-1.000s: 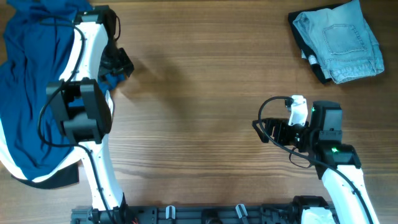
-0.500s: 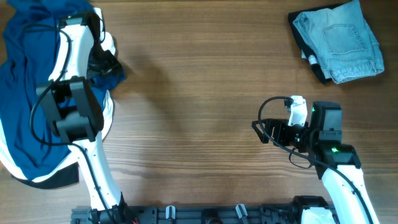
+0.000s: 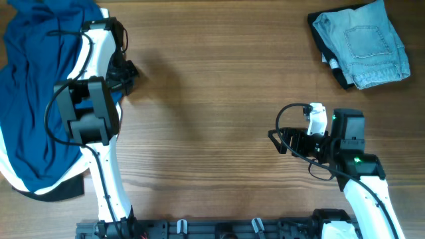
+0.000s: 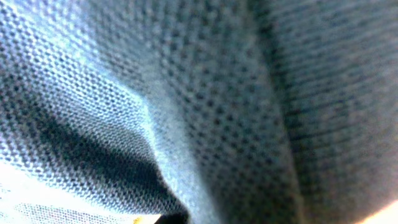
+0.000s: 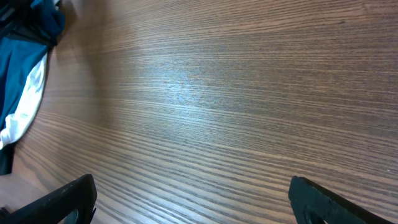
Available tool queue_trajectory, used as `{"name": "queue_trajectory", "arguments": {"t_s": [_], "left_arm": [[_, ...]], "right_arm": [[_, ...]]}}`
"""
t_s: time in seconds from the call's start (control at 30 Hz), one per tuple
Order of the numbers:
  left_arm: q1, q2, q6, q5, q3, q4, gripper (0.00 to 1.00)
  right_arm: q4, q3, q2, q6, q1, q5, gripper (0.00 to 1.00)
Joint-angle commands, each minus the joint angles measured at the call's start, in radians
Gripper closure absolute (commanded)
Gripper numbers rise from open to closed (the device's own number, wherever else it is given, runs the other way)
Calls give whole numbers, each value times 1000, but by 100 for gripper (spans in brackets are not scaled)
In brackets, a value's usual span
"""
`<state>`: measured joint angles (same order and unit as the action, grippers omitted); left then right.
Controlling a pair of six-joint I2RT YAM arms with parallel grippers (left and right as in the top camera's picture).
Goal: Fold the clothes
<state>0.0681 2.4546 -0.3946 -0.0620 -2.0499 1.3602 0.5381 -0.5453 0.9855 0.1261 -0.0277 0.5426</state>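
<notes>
Deep blue cotton fills one side of the overhead view: the blue T-shirt (image 3: 33,86) lies crumpled in a big heap at one end of the wooden surface (image 3: 212,99). A strip of white shirt (image 3: 16,178) peeks out from under the T-shirt's near edge. The left claw (image 3: 126,72) sits right on the T-shirt's edge, on the side facing open wood, and it's clamped closed on the blue cloth there. The right claw (image 3: 275,141) is well apart from the T-shirt, across the bare wood, with its jaws spread wide and nothing in them. A folded pair of pale jeans (image 3: 365,46) sits even farther from the T-shirt, in the opposite far corner.

The left wrist view is basically all blue T-shirt (image 4: 199,112). The knit is pressed so close to the lens that the weave shows and the fingers can't be seen at all.

In the right wrist view, the right claw (image 5: 193,208) is wide open over wood grain (image 5: 217,93). The blue T-shirt (image 5: 22,68) is way off in the corner, with the white shirt (image 5: 28,99) poking out just beside it.
</notes>
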Motion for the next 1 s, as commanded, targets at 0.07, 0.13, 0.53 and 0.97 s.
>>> {"name": "queue_trajectory", "arguments": {"t_s": [0.07,0.13,0.53,0.97], "left_arm": [[-1,5,-6,4,-11,-7,96],[-1,-13,-3,3,-12,-9,78],[-17,-108,3,-76,-84,28,42],[11,-97,32,-111,-119,-35,40]], "right_arm": [[-4,-23,4,-22,4,20,0],[-5,-23,4,-22,4,20,0],[-6,-24,4,-45,4,20,0],[11,-24,4,-45,4,36,0]]}}
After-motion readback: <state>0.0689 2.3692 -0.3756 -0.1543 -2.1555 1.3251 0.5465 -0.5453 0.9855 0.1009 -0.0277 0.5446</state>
